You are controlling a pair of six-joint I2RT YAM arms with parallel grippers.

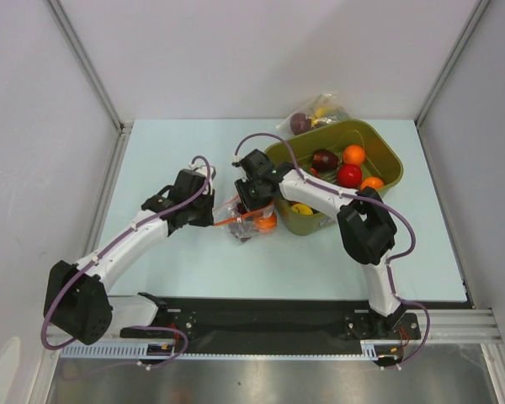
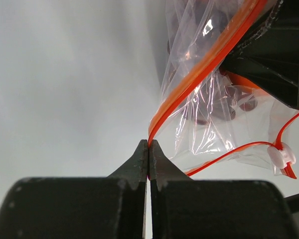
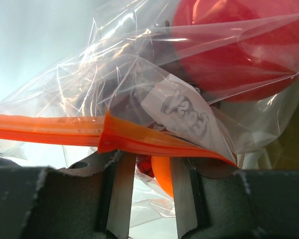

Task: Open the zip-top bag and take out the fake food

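The zip-top bag is a clear crinkly bag with a red-orange zip strip, and it rests between my two grippers on the table. My left gripper is shut on the end of the strip, as the left wrist view shows. My right gripper is part open at the bag's mouth edge. In the right wrist view the strip lies folded across its fingertips and hides them. Inside the bag are a red fruit, an orange fruit and a dark one.
An olive-green bin stands right of the bag and holds a maroon fruit, a red apple, orange fruits and a yellow one. A second clear bag of fruit shapes lies behind the bin. White walls enclose the table.
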